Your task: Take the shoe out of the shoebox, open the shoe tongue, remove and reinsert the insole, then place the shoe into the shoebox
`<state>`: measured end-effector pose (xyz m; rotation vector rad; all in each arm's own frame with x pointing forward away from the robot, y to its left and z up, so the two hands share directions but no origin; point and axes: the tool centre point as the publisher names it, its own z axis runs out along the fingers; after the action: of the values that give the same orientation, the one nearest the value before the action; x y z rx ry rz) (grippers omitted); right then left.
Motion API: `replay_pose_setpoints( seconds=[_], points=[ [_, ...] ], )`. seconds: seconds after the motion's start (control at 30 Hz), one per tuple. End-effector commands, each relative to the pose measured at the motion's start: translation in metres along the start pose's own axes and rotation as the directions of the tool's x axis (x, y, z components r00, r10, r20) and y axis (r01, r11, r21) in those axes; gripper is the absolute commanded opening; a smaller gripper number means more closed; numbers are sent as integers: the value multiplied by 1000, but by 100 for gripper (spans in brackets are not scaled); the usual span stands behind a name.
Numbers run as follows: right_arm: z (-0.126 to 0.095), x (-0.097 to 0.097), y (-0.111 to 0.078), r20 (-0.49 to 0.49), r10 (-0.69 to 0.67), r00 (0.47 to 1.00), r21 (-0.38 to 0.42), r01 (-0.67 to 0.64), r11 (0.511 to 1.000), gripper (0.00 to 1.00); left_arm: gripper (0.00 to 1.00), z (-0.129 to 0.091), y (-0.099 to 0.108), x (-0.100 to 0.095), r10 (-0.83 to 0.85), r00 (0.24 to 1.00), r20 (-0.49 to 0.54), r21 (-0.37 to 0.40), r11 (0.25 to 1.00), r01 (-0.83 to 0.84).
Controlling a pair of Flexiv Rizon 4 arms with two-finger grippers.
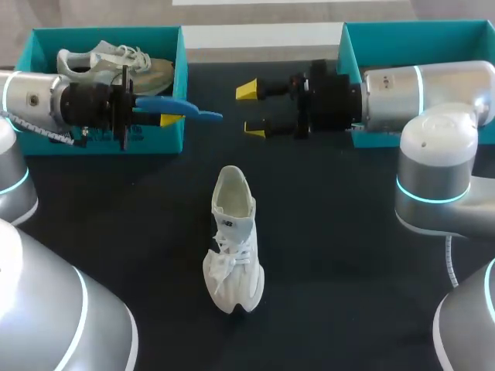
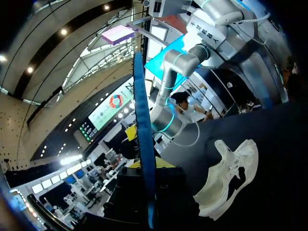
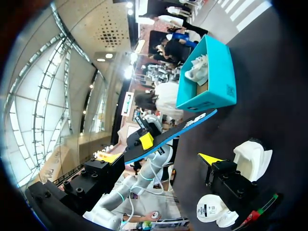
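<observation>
White shoe upright on black table between both arms, outside left teal shoebox, blue insole clamped edgewise in left gripper beside that box, right gripper fingers spread apart.

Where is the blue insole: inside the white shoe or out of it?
Out. The left gripper is shut on the blue insole, holding it in the air, apart from the white shoe.
</observation>
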<state>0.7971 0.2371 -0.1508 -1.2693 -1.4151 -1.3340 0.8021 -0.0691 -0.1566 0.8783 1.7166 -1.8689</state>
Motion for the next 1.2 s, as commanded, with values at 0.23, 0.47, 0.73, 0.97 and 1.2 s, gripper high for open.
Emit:
replay_pose_setpoints(
  seconds=[0.23,0.47,0.73,0.97,1.2],
  points=[
    [2,0,-1,0,0,1000,-4,0,1000,100,0,-7,20,1,744,665,-60,-79,661,-746],
    [2,0,-1,0,0,1000,-4,0,1000,100,0,-7,20,1,744,665,-60,-79,661,-746],
    [2,0,-1,0,0,1000,-4,0,1000,100,0,-7,20,1,744,665,-60,-79,661,-746],
    [2,0,-1,0,0,1000,-4,0,1000,100,0,-7,20,1,744,665,-60,-79,661,-746],
    [10,-1,-2,2,5,1000,17,-5,1000,100,0,-6,19,0,751,657,-64,-84,652,-753]
  ],
)
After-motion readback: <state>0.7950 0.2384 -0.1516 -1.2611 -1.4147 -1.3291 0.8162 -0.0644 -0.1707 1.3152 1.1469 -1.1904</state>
